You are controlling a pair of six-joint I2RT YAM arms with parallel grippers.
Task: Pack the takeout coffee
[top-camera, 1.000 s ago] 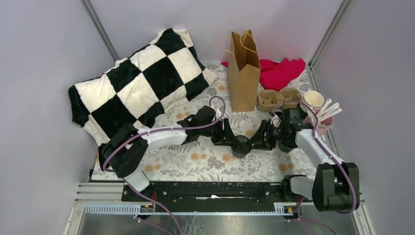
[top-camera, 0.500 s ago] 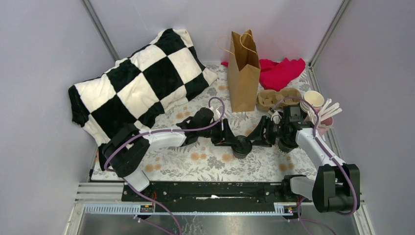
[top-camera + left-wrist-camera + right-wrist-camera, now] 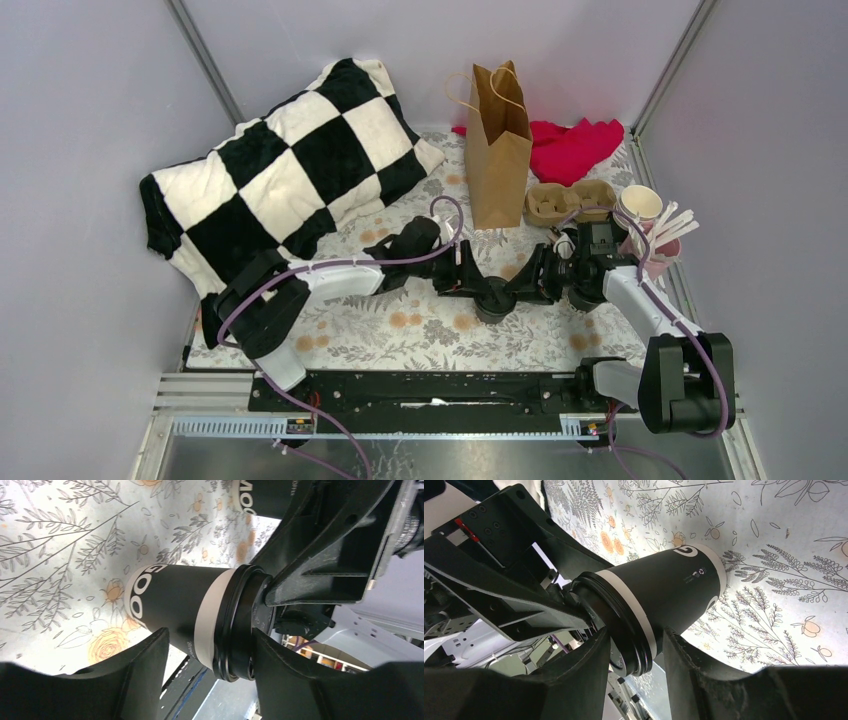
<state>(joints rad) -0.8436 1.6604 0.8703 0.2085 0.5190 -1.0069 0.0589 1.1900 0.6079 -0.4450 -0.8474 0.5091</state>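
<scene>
One black takeout coffee cup (image 3: pixel 495 298) with a black lid stands on the floral cloth between both grippers. My left gripper (image 3: pixel 478 288) reaches it from the left. In the left wrist view its jaws (image 3: pixel 212 635) straddle the cup (image 3: pixel 175 600), one finger against the lid; the other finger's contact is unclear. My right gripper (image 3: pixel 522 288) comes from the right. The right wrist view shows it (image 3: pixel 636 635) pinched on the lid rim of the cup (image 3: pixel 674 585). A second black cup (image 3: pixel 265 497) stands just beyond.
A brown paper bag (image 3: pixel 497 150) stands upright at the back. Right of it sit a cardboard cup carrier (image 3: pixel 565 203), a white paper cup (image 3: pixel 640 203) and a pink cup of stirrers (image 3: pixel 662 250). A red cloth (image 3: pixel 575 148) lies behind; a checkered pillow (image 3: pixel 290 170) fills the left.
Half a second ago the right gripper was already at the cup's lid; now it is still there. The left gripper and cup have barely moved.
</scene>
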